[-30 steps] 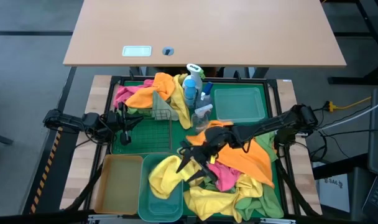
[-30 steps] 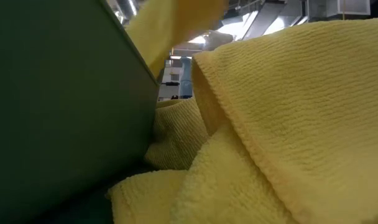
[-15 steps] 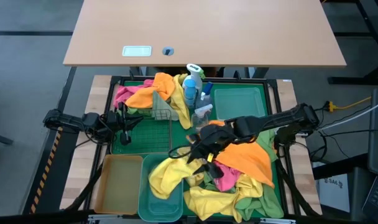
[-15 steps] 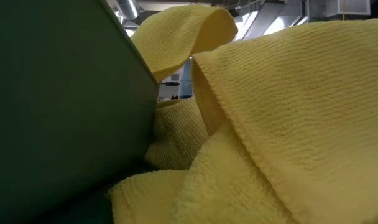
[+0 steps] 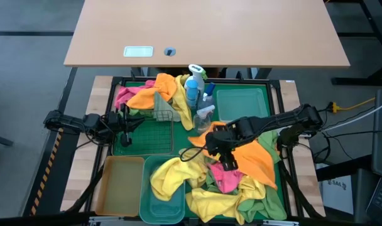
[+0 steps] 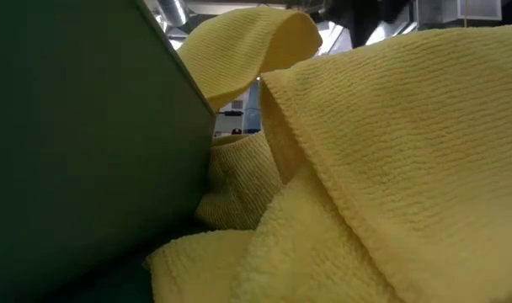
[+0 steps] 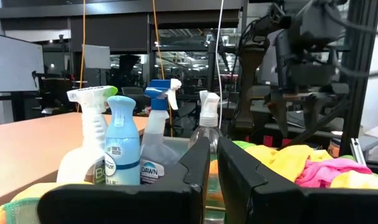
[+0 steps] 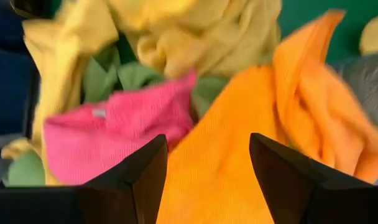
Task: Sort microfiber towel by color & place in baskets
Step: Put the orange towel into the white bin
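While gaping, right end effector [image 5: 229, 164] hovers over orange towel [image 5: 257, 157].

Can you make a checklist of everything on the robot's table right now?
Surface: green tray on a wooden table.
Job's things: towel pile; yellow towel draped over teal bin; amber bin bare; towels on wire bin.
Clutter: spray bottles.
End effectors: right one open above orange towel; left one shut, waiting at tray's left edge.
Cables: some at right.
Surroundings: desk behind.
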Controlling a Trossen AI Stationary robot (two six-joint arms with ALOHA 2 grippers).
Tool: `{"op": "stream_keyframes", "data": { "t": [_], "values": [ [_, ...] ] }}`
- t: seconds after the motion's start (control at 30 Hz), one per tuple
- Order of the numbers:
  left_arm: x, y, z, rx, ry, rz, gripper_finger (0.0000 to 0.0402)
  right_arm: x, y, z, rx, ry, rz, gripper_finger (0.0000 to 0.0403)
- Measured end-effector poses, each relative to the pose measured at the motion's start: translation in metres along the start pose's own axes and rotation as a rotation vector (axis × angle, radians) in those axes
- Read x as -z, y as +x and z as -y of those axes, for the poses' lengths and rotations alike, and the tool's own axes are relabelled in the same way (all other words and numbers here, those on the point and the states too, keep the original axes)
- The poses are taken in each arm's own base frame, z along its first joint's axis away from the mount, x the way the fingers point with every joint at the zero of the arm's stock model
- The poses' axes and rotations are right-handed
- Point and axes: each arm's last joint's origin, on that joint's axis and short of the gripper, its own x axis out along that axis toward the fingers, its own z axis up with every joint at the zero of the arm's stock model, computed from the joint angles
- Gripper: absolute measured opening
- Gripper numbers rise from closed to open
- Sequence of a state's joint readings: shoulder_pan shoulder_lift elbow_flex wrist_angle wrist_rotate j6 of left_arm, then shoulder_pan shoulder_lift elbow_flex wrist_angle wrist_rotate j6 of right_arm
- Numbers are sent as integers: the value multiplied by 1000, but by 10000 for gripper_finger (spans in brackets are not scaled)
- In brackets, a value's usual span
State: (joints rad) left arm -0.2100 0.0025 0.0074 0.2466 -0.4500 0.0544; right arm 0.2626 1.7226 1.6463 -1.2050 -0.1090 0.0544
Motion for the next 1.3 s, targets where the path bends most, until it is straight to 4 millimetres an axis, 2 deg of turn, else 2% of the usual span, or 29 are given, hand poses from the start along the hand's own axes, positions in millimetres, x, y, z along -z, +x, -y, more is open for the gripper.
{"op": "stream_keyframes", "data": {
  "t": [0.13,0.47,0.73,0.9,1.17,1.3],
  "values": [
    [0,0,0,0,0,0,29,9,17,1,20,1,-68,227],
    [0,0,0,0,1,-2,29,36,59,16,340,-26,-196,227],
    [0,0,0,0,2,-2,29,51,88,21,358,-59,-216,222],
    [0,0,0,0,1,-2,29,53,90,21,358,-61,-222,170],
    [0,0,0,0,2,-3,29,53,89,20,330,-53,-228,16],
    [0,0,0,0,3,-4,29,49,78,18,308,-49,-254,20]
  ]
}}
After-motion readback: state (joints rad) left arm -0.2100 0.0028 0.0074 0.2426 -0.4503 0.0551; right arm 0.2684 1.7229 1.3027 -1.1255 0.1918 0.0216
